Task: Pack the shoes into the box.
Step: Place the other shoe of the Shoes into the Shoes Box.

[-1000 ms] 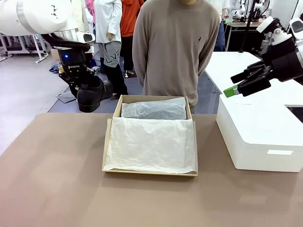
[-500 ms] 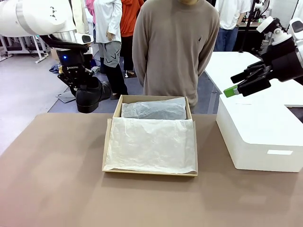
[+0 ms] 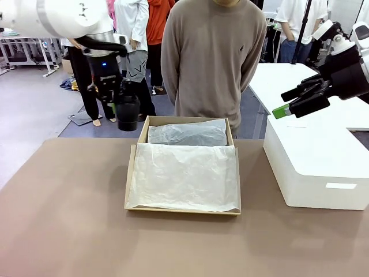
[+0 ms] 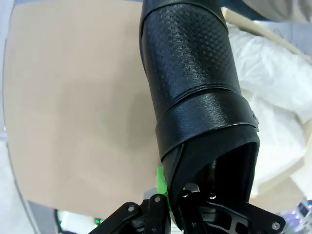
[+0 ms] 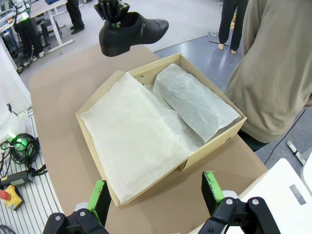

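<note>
A glossy black shoe (image 3: 128, 113) hangs in the air just past the far left corner of the tan box (image 3: 130, 173), with my left gripper (image 3: 118, 104) shut on its opening. In the left wrist view the shoe (image 4: 195, 87) runs away from the fingers (image 4: 181, 197) over the table, beside the box's white tissue (image 4: 273, 97). A tissue-wrapped bundle (image 3: 187, 134) lies across the far end of the box; its content is hidden. My right gripper (image 3: 285, 104) hovers open and empty at the right. From the right wrist I look down on the box (image 5: 209, 146), the shoe (image 5: 131, 31) and the bundle (image 5: 195, 102).
A big white block (image 3: 314, 167) stands right of the box, under my right gripper. A person in a grey-brown sweater (image 3: 213, 57) stands close behind the far edge of the brown table (image 3: 63, 219). Loose white tissue (image 3: 183, 176) covers the near part of the box.
My left arm has carried the shoe to the right, toward the box's far left corner, and turned it so it now shows end-on. The right arm has not moved.
</note>
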You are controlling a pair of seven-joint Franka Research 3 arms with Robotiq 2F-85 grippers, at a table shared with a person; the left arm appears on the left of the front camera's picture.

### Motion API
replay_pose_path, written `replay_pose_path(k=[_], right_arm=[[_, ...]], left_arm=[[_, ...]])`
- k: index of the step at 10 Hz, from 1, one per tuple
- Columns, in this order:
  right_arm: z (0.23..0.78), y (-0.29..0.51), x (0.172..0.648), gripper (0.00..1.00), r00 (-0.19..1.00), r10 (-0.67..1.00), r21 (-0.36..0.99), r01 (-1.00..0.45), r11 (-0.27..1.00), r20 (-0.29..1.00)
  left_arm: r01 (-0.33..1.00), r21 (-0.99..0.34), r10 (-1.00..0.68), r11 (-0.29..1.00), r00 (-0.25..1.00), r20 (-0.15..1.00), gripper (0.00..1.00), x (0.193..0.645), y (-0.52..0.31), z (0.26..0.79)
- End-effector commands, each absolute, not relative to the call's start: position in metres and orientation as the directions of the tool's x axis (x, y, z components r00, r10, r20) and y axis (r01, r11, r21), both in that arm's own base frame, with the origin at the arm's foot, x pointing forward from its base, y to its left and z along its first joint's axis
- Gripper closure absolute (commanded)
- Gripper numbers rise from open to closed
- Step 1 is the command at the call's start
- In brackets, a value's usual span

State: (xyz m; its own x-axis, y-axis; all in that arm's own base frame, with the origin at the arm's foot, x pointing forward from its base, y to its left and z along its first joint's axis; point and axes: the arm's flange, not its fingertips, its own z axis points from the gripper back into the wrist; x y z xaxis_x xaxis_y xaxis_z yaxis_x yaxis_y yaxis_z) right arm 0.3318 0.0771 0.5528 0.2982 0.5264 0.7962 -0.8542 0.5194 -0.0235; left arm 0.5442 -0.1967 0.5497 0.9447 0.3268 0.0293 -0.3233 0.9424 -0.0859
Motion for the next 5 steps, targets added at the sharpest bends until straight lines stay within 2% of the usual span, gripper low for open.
replay_pose_path(k=[1, 2, 5], right_arm=[[0.553, 0.077, 0.334, 0.0, 0.282, 0.52, -0.025, -0.862, 0.507, 0.806], [0.553, 0.077, 0.334, 0.0, 0.282, 0.52, -0.025, -0.862, 0.507, 0.806], [0.553, 0.077, 0.334, 0.0, 0.282, 0.52, -0.025, -0.862, 0.507, 0.806]], left_arm=[[-0.442, -0.041, 0.443, 0.896, 0.896, 0.025, 1.0, 0.55, -0.229, 0.562], [-0.51, -0.045, 0.511, 0.859, 0.859, 0.025, 1.0, 0.549, -0.247, 0.563], [-0.575, -0.113, 0.581, 0.81, 0.813, 0.027, 1.0, 0.544, -0.286, 0.557]])
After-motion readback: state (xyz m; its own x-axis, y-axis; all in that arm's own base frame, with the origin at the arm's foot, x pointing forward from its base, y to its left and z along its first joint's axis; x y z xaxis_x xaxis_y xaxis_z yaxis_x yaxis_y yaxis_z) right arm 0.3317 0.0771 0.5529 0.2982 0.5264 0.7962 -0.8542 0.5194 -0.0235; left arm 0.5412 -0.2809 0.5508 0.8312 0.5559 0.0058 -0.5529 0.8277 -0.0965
